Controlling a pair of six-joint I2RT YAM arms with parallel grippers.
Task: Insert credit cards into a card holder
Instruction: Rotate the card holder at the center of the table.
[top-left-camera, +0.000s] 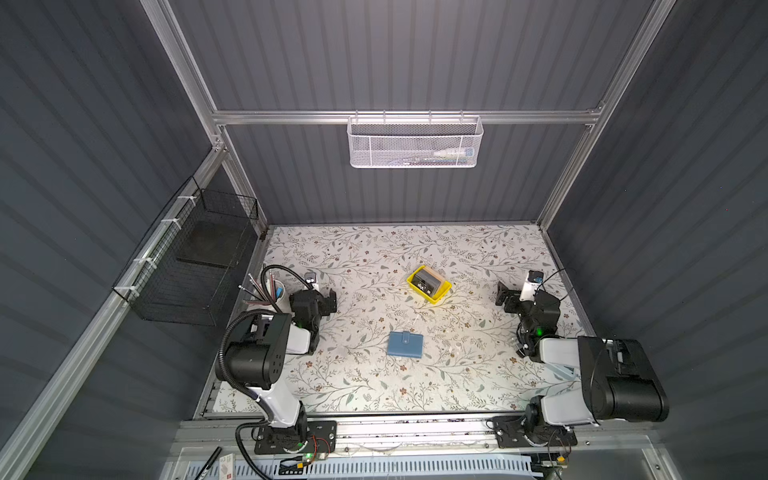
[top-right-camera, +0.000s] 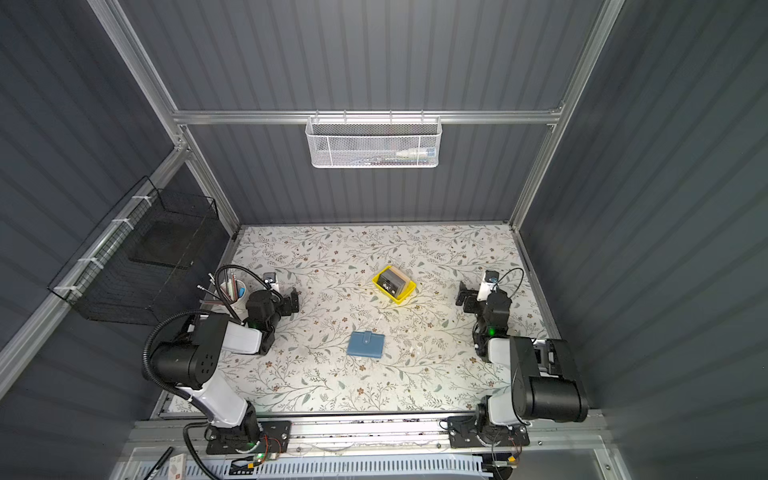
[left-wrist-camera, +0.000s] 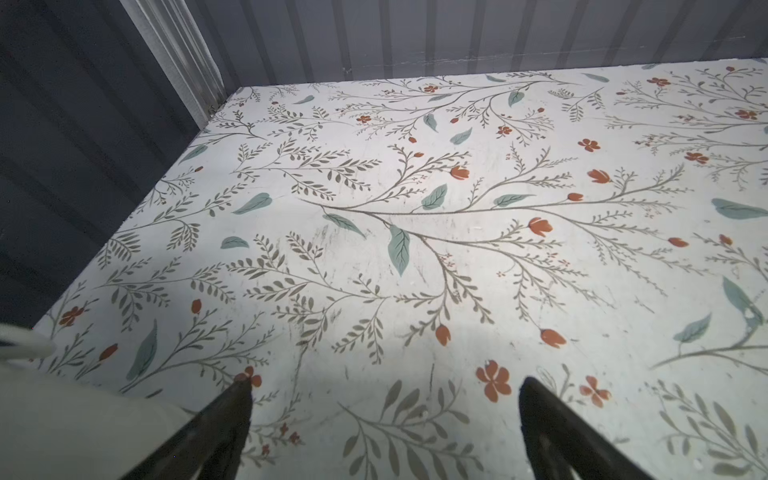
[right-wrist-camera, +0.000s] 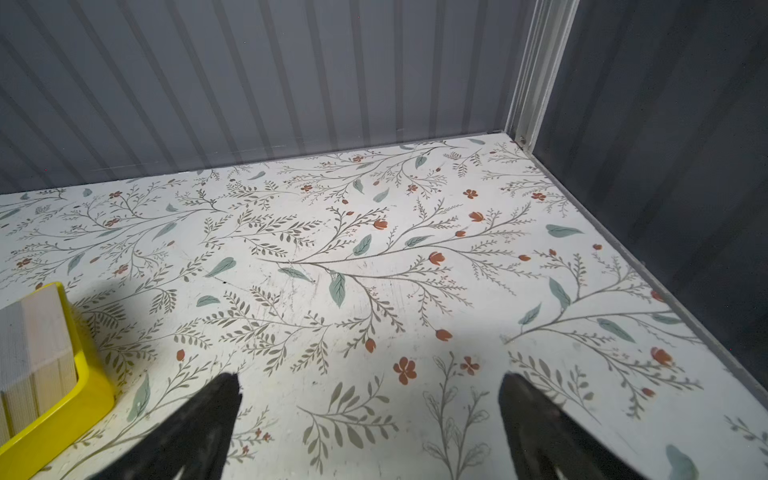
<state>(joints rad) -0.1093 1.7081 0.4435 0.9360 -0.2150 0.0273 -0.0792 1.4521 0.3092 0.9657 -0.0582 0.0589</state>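
Two arms are standing at the bottom of both top views, left arm (top-left-camera: 253, 357) at lower left and right arm (top-left-camera: 619, 378) at lower right, both folded over the floral table (top-left-camera: 365, 386). One blue card holder (top-left-camera: 404, 344) is lying closed and flat just below frame centre, tab across its cover, between the arms and touching neither. Left gripper (top-left-camera: 326, 300) is hovering at mid-left, jaws standing wide apart with nothing between them. Right gripper (top-left-camera: 506, 296) is hovering at mid-right, jaws likewise spread and empty. One yellow tray (top-left-camera: 440, 296) is sitting just below centre, well apart from the card holder, carrying a stack of black cards (top-left-camera: 427, 281) with white lettering. One cup (top-left-camera: 281, 296) of pens is standing at mid-left, beside the left gripper. One white mesh basket (top-left-camera: 413, 143) is hanging at upper centre on the back wall.
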